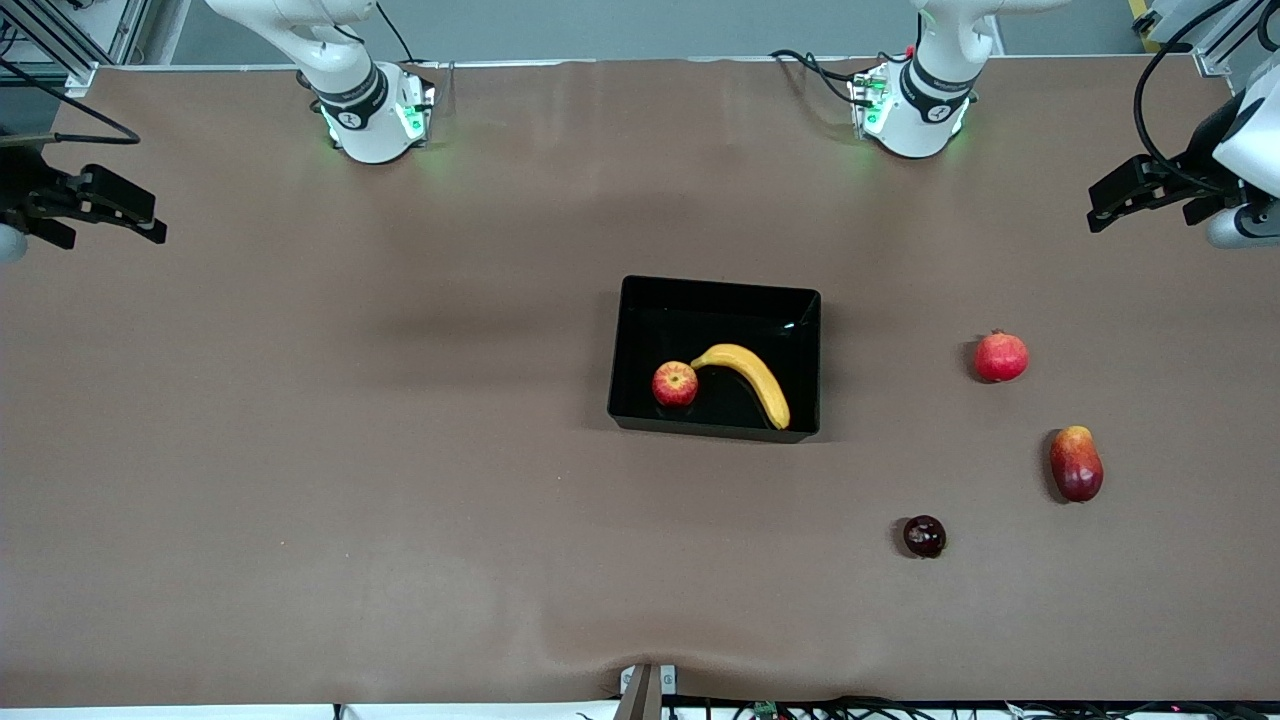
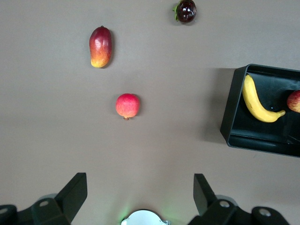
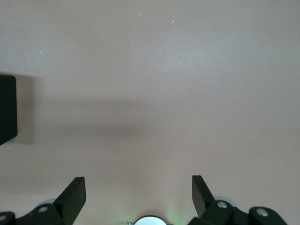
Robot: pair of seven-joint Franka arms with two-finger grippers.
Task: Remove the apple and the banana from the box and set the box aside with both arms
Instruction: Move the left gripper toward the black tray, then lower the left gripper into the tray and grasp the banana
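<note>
The brown table (image 1: 400, 450) spreads under me. The black box (image 1: 640, 300) sits mid-table, well apart from both my grippers. My left gripper (image 1: 1100, 205) hangs over its own end of the table, fingers apart and empty; from it the box lies toward eight o'clock in the front view. My right gripper (image 1: 150, 222) waits likewise, fingers spread, the box toward four o'clock. Inside the box, the banana (image 1: 752, 378) seems to touch the apple (image 1: 675, 384).
</note>
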